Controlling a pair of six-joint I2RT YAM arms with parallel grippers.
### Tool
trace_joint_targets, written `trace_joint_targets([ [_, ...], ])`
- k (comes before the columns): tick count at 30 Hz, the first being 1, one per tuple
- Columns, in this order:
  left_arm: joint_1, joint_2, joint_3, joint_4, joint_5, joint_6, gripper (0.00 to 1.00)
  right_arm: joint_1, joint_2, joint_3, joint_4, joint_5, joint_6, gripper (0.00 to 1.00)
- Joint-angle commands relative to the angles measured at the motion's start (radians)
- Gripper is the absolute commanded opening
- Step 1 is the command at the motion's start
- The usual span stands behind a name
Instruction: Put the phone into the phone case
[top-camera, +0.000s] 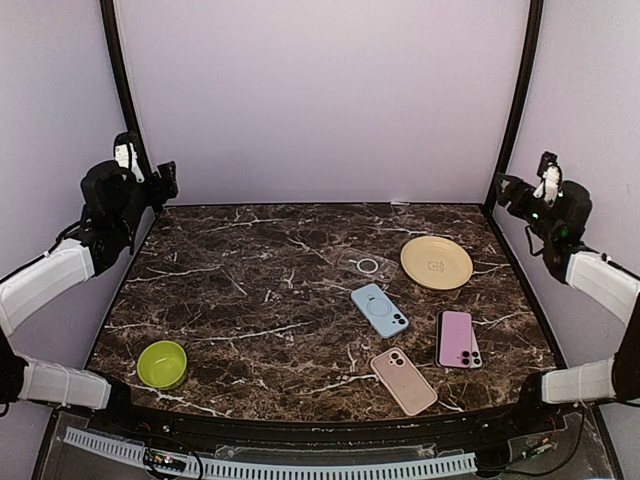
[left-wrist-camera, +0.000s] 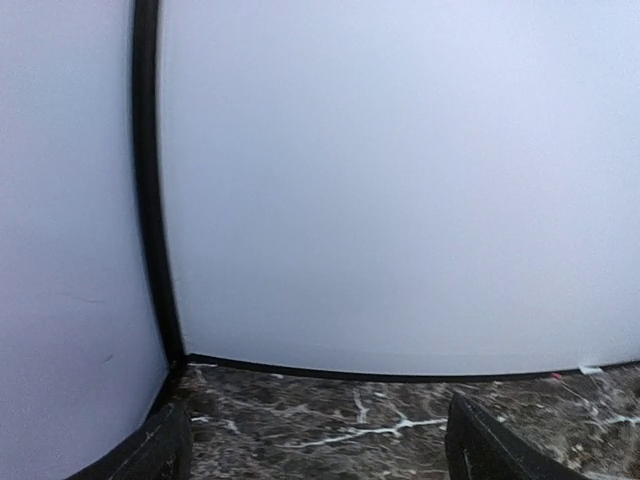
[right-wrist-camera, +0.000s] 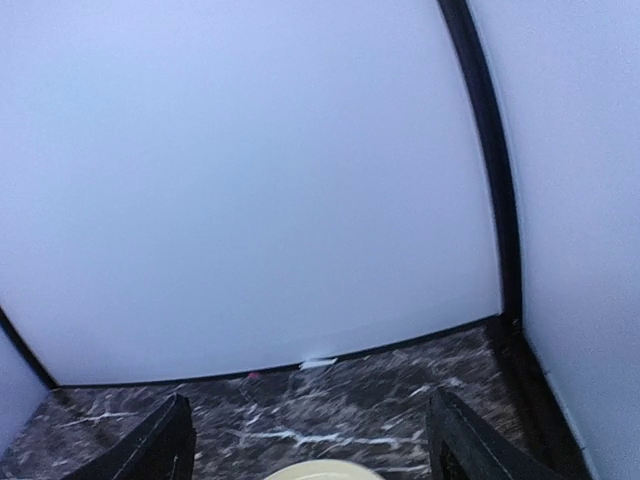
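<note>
One yellow plate (top-camera: 436, 262) beside clear case (top-camera: 365, 265), green bowl (top-camera: 162, 364) apart

Pale lilac walls (top-camera: 320, 100) enclose a dark, white-veined marble table (top-camera: 230, 270) under soft, even light.

The case (top-camera: 367, 265) lies just left of the plate (top-camera: 436, 262), the bowl (top-camera: 162, 364) front-left.

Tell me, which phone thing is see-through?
The clear case just left of the yellow plate. The marble table shows through it; the blue one, the peach one and the pink one are solid.
</note>
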Motion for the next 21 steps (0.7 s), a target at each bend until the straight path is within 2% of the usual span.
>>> trace_joint_targets([
  [1,-0.129,0.023,0.081,-0.243,0.218,0.059,0.89,0.162,0.095,0.195,-0.509,-0.129,0.047,0.85],
  [3,-0.205,0.056,0.101,-0.280,0.267,0.118,0.89,0.315,0.139,0.260,-0.663,0.053,-0.007,0.88],
  [5,-0.277,0.089,0.119,-0.338,0.336,0.185,0.90,0.465,0.221,0.350,-0.843,0.216,-0.045,0.98],
  [7,-0.337,0.114,0.125,-0.361,0.380,0.248,0.92,0.588,0.312,0.436,-0.990,0.370,-0.040,0.98],
  [9,-0.378,0.120,0.100,-0.345,0.436,0.294,0.95,0.683,0.400,0.514,-1.128,0.444,-0.016,0.99],
  [15,-0.412,0.080,-0.019,-0.247,0.598,0.302,0.97,0.946,0.579,0.625,-1.485,0.501,0.061,0.96],
  [18,-0.416,0.067,-0.048,-0.227,0.607,0.303,0.97,1.083,0.611,0.608,-1.560,0.426,0.112,0.88],
  [21,-0.418,0.068,-0.051,-0.224,0.601,0.297,0.97,1.165,0.611,0.579,-1.558,0.328,0.186,0.79],
])
